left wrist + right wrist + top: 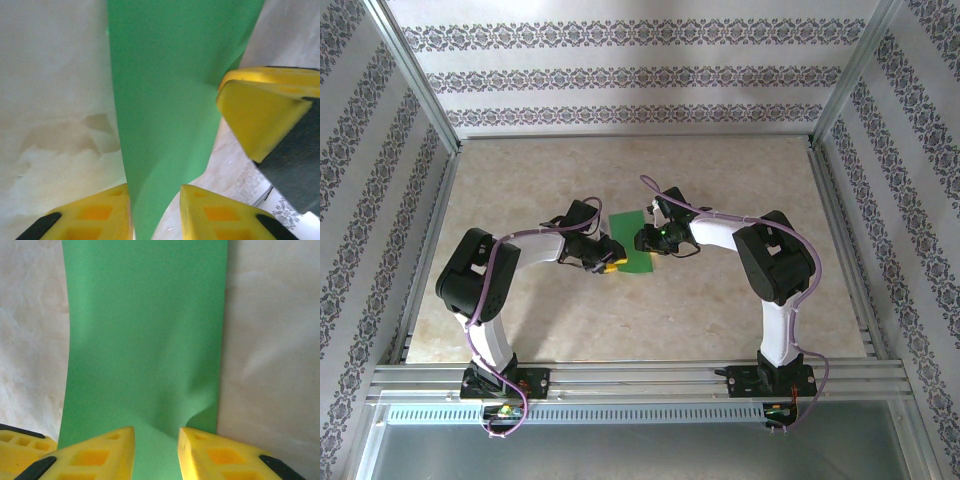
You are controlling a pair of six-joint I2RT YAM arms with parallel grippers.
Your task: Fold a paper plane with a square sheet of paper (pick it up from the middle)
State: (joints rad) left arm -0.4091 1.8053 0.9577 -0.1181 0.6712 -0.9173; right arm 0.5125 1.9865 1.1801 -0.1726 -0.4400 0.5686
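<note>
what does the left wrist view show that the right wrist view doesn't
Left wrist: a second, larger yellow finger beside the right edge of the green paper, and a scrap of patterned wallpaper in the bottom right corner. Right wrist: a pucker in the paper's lower right. Both: the green paper running up from between that camera's own two yellow fingers, with the pale table on either side.

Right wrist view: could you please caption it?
Partly open right pincer poised over a thin, bright green sheet of paper.
</note>
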